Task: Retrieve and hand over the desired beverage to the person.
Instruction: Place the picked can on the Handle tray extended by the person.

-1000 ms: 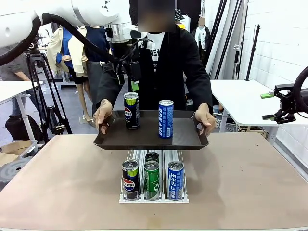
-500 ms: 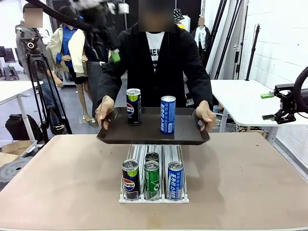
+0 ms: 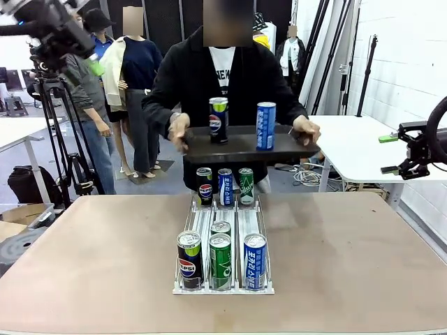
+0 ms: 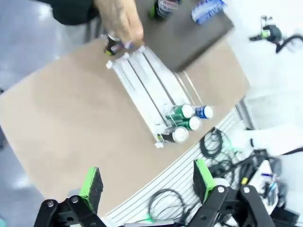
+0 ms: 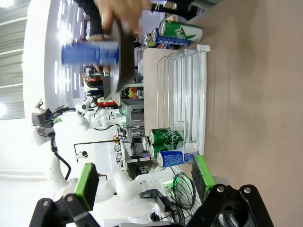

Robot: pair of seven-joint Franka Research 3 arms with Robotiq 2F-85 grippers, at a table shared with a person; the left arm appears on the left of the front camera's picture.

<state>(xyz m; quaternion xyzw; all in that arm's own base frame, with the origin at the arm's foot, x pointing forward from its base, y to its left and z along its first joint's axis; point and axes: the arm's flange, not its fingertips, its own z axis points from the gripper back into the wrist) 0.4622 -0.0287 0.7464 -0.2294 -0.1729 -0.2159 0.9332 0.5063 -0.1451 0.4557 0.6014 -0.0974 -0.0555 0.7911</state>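
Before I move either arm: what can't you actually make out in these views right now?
- Front view: the fingers of the left gripper, top left, are motion-blurred.
- Front view: the rear cans at the rack's far end sit under the tray; their print is too small to read.
- Left wrist view: the tray cans are cut off by the top edge and blurred.
- Right wrist view: the blue can on the tray is blurred.

tray (image 3: 244, 149) lifted higher above rack (image 3: 223, 230), pulled toward person (image 3: 227, 77) | left claw (image 3: 73, 52) withdrawn up-left | rack's far cans uncovered
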